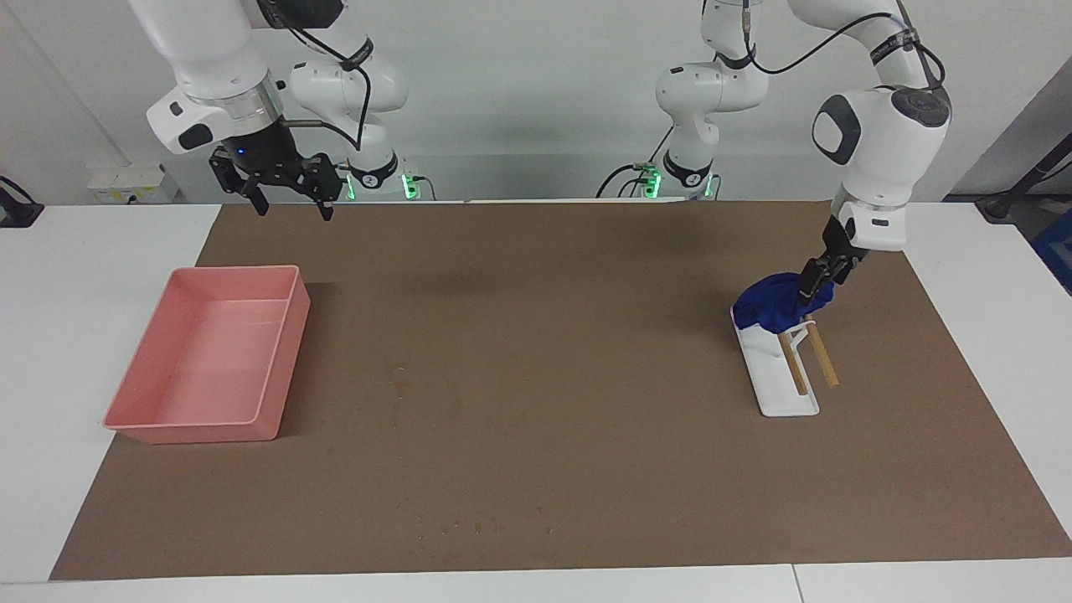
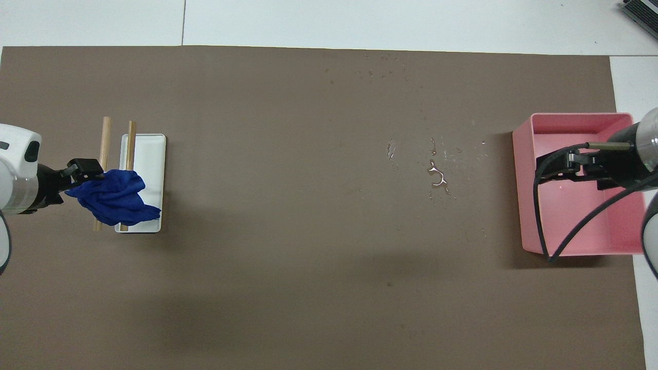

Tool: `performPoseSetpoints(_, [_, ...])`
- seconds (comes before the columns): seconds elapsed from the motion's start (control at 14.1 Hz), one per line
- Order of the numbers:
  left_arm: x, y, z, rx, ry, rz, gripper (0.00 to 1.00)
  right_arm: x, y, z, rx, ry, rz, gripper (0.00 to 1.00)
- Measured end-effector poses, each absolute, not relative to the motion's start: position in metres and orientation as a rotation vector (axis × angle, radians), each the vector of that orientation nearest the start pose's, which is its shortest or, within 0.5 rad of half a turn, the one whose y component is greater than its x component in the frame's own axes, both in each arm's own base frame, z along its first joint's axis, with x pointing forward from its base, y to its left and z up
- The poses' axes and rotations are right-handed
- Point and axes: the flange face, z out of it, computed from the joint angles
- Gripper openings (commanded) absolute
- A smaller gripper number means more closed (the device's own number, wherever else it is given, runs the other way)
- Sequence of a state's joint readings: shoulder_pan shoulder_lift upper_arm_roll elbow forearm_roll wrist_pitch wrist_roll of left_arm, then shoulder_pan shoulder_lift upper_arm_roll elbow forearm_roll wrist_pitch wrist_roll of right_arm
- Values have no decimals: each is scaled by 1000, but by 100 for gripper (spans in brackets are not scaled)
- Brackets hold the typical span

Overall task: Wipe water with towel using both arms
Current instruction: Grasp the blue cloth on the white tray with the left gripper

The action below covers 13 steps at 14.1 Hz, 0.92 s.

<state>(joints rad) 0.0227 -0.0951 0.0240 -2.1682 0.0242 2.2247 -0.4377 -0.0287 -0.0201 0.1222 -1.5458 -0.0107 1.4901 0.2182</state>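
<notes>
My left gripper, jaws apart, sits at the towel bunched on the rack, nine o'clock of the mat; I'd pinch deep into folds, right gripper spread, waiting above the pink tray.

The towel is soft, thin blue cloth, matt and creased into folds. It lies bunched on two bare wooden sticks, pale and smooth, over a white tray that looks like smooth plastic. The mat is brown, matt and slightly grainy, like paper or board; water on it glints. The pink bin looks like smooth plastic with a dull sheen. The arms have glossy white shells, and the grippers are matt black
</notes>
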Motion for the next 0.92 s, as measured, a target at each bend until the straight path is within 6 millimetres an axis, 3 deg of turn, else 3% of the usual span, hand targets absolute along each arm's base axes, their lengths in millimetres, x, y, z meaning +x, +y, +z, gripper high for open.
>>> performPoseSetpoints(0.07, [531, 25, 449, -3058, -732, -237, 89, 538, 50, 640, -3158, 198, 48, 99])
performPoseSetpoints(0.28, [531, 23, 449, -3059, -728, -234, 6, 538, 50, 641, -3163, 196, 45, 99])
performPoseSetpoints(0.35, [531, 23, 448, -3058, -729, -232, 0, 538, 50, 640, -3163, 196, 46, 99])
performPoseSetpoints(0.64, [529, 21, 453, -3054, -726, -162, 0, 538, 51, 640, -3163, 194, 46, 99])
performPoseSetpoints(0.78, [529, 17, 470, -3048, -716, -84, 0, 538, 51, 640, -3163, 194, 46, 99])
performPoseSetpoints(0.92, [530, 4, 500, -3032, -750, -26, 0, 538, 51, 641, -3161, 206, 43, 99])
